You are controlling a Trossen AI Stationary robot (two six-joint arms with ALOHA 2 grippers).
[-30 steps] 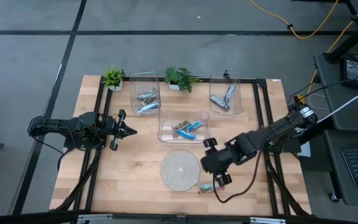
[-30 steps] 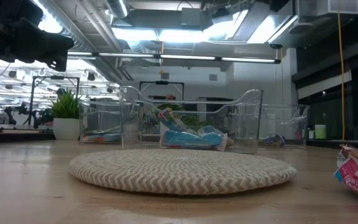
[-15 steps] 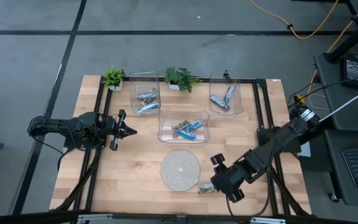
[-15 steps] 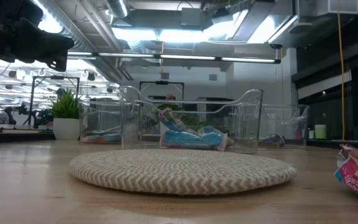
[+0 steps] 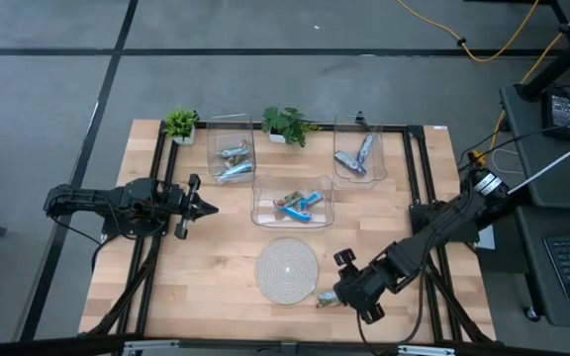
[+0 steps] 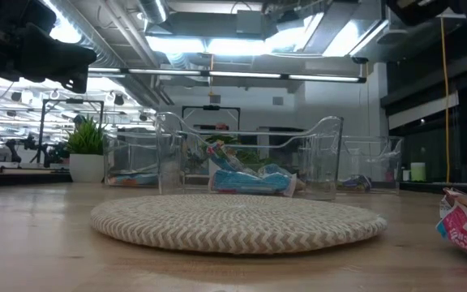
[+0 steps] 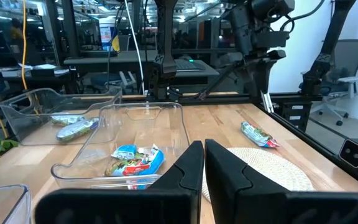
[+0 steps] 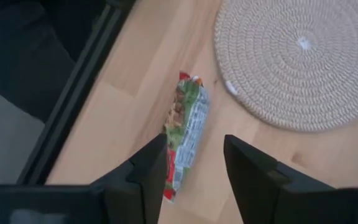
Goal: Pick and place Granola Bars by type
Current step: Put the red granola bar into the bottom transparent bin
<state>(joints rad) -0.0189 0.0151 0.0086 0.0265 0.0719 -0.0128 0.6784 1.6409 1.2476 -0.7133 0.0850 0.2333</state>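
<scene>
1. My right gripper [image 8: 194, 171] has swung from mid-surface to above the stray granola bar [image 8: 185, 140]; its fingers are open, the bar between them, ungripped.
2. My left gripper [image 5: 198, 208] waits, fingers closed, empty.
3. I judge the pick comes next.

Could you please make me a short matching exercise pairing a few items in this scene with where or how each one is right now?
Column one:
1. left gripper
2. right gripper
3. red-and-green granola bar
4. round woven mat

Column two:
A. lying on the bare wood beside the mat, near the table's front edge
B. shut, waiting at the table's left side
C. open, poised over the loose bar
D. in front of the middle clear bin

Pairs: 1-B, 2-C, 3-A, 4-D
</scene>
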